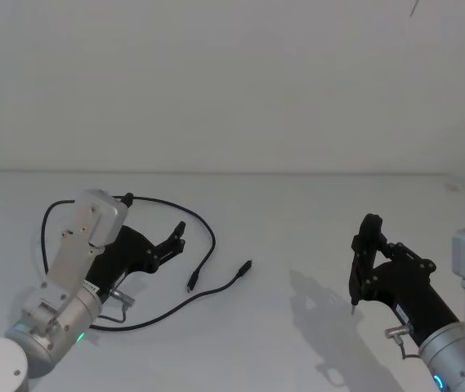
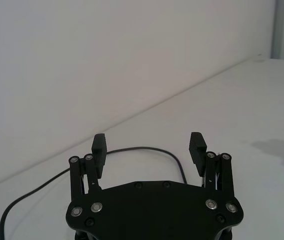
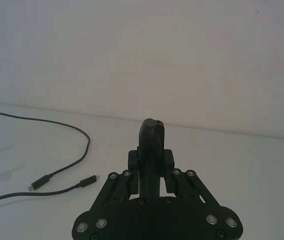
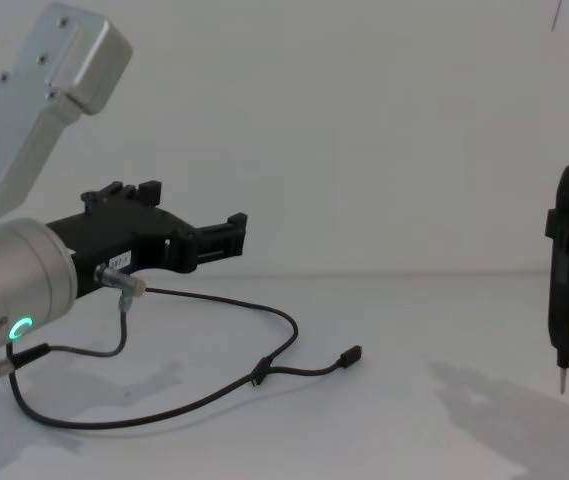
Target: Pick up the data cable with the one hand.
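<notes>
Cable: the data cable (image 1: 212, 237) lies slack in a loop on the table (image 1: 297, 212), below the left gripper (image 1: 180, 235).
Claws: left gripper spread wide, holding nothing. Right gripper (image 3: 151, 125) closed, well apart.
Handling: we judge the cable light, limp and thin. Pinch one strand near the junction (image 4: 261, 372).
Hidden: the left arm (image 1: 77, 253) covers part of the loop.

Bare white table (image 1: 297, 212) – plain white wall (image 1: 232, 82) behind
</notes>
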Action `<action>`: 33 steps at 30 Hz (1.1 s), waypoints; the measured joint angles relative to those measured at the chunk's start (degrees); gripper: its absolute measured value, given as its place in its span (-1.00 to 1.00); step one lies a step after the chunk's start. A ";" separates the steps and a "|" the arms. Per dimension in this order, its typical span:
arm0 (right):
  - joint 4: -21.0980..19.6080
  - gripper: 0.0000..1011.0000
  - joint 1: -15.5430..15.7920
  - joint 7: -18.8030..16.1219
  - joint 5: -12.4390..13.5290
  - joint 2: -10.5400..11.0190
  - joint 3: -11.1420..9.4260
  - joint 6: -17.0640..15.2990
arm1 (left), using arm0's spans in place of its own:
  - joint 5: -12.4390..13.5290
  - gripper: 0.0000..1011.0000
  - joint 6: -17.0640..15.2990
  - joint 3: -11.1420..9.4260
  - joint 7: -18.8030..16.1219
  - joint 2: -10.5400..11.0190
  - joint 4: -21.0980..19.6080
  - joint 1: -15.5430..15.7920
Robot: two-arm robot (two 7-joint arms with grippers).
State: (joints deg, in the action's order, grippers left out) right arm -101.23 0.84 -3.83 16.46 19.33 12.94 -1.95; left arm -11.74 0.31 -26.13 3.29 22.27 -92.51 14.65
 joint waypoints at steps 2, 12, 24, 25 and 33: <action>0.00 -0.45 0.00 0.00 0.00 0.00 0.00 0.00 | -0.24 0.98 0.21 -0.03 0.77 0.11 0.11 0.28; 0.00 -0.45 0.00 0.00 0.00 0.00 0.00 0.00 | -3.28 0.98 0.85 -0.38 7.70 1.10 1.30 2.23; 0.00 -0.45 0.00 0.00 0.00 0.00 0.00 0.00 | -9.40 0.98 -0.28 -0.48 18.14 1.81 3.91 4.56; 0.00 -0.45 0.00 0.00 0.00 0.00 0.00 0.00 | -9.70 0.98 -0.41 -0.48 18.44 1.84 4.04 4.67; 0.00 -0.45 0.00 0.00 0.00 0.00 0.00 0.00 | -11.85 0.98 -3.49 -0.66 21.50 2.39 4.68 5.77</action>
State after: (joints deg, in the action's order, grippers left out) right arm -101.23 0.84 -3.83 16.47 19.33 12.94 -1.95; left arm -23.59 -3.18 -26.80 24.79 24.66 -87.83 20.42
